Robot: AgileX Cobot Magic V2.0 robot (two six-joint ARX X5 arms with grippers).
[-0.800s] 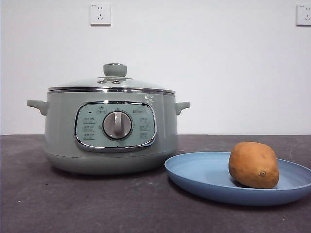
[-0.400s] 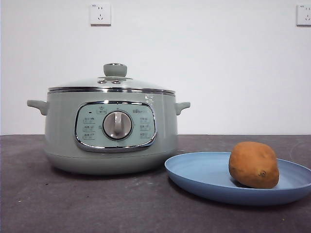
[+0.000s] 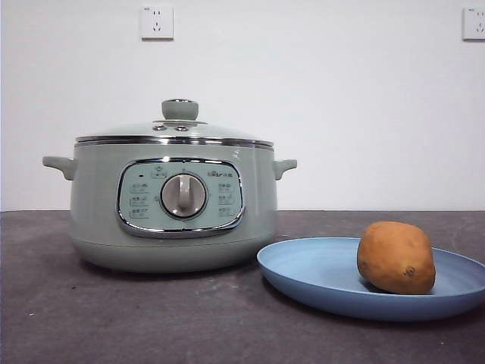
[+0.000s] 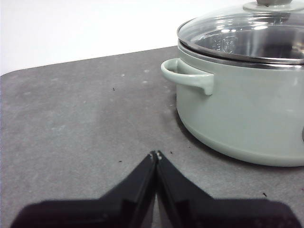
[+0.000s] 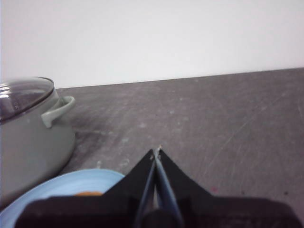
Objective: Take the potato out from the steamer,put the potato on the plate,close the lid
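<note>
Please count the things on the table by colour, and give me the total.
Sage-green: 1, the steamer.
Light-blue: 1, the plate.
Golden-brown: 1, the potato.
Total: 3.

A: What's blocking on my side?
B: Steamer [image 3: 173, 205] is the big one, left of centre on the table [image 3: 114, 318]. Lid [image 3: 174, 130] is seated on it, knob sticking up, so there's no way into the pot from above. Side handles jut out both ways.
A: Between pot and plate [image 3: 318, 277]?
B: No gap I can see from the front; plate rim looks to sit just beside the pot base. Potato [image 3: 395, 258] sits on the plate's right half, left half bare.
A: Open room?
B: I see bare table past the pot's outer handle in front of the left hand [image 4: 156, 154], and a wide bare stretch ahead of the right hand [image 5: 157, 151]. Above everything, clear.
</note>
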